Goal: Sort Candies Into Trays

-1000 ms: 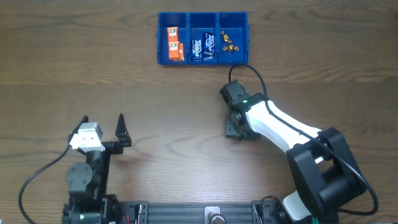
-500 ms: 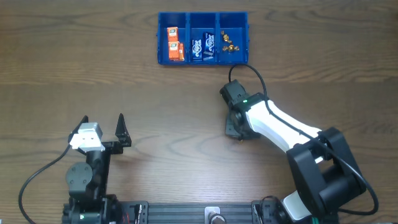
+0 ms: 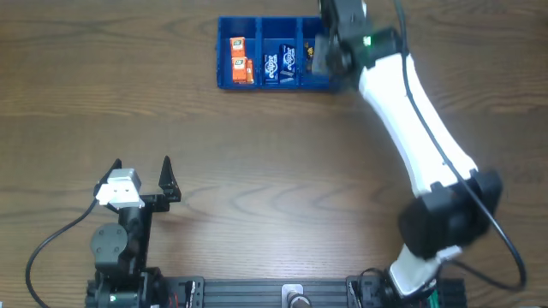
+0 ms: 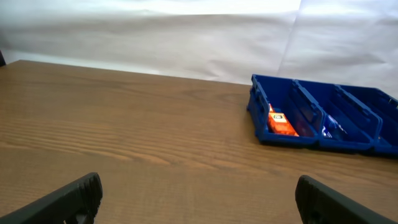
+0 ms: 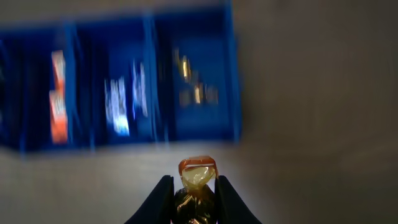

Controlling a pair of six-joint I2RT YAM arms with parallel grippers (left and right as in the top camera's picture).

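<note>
Right gripper (image 5: 191,194) pinching a gold candy (image 5: 198,175) just short of the blue tray (image 3: 223,53) at the tabletop's far edge. I'd centre it over the end compartment (image 5: 216,56) holding gold ones, then drop low.

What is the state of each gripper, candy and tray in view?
left gripper: open, empty.
right gripper: shut on the wrapped candy.
wrapped candy: held, not yet in the tray.
tray: three compartments, each holding candies.
orange candies: in one end compartment.
blue candies: in the middle compartment.
gold candies: in the other end compartment.
</note>
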